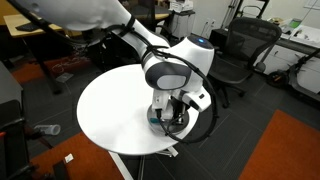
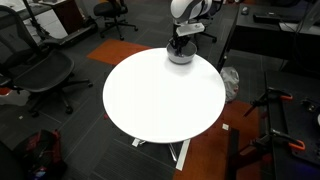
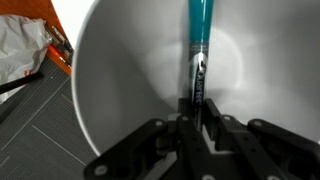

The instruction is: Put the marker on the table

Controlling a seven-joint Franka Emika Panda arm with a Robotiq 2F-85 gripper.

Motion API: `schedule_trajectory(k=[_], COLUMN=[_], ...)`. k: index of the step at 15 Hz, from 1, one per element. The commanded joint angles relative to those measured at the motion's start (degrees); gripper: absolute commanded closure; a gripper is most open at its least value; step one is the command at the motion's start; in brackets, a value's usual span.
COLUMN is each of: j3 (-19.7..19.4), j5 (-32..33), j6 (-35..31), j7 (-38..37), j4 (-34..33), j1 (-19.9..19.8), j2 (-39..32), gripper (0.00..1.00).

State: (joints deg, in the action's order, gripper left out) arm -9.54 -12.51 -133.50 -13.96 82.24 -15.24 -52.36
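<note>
Gripper [image 1: 170,117] reaches straight down into the bowl [image 1: 157,120] in an exterior view, with the arm [image 1: 150,45] arching above. The bowl sits on the table [image 1: 105,110] close to its rim; from here the marker can be made out, but not the set of the jaws. In an exterior view from across the table [image 2: 160,100], the bowl [image 2: 181,58] again stands right by the rim, with the gripper [image 2: 181,46] dipped into it from above, and the marker is too small to see. Wrist view settles it: the marker [image 3: 199,40] lies inside the bowl [image 3: 120,70] against its white wall. Its teal body points away from the gripper [image 3: 197,115] and its dark end sits between the fingers [image 3: 183,128], which look pressed onto that end, pinching it. So the marker is in the bowl, gripped, not yet on the table. Risks, as I judge them: the hold is at the very end of a thin stick, so it may swing or slip out on the lift. A finger catching the bowl's wall could drag or tip the bowl, and so near the rim that could send it to the floor [image 3: 30,130]. A round marker let go too high may also roll off the table.
</note>
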Motion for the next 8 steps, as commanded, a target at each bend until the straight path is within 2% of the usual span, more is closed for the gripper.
schedule_trajectory(k=[1,8], j3=[0.8,0.9], j5=[-1.0,-1.5], j6=[0.7,-3.3], j7=[-0.9,0.4], j4=[0.0,6.0], j1=[-0.5,-0.5], j2=[0.7,5.1], gripper=[0.95,0.95])
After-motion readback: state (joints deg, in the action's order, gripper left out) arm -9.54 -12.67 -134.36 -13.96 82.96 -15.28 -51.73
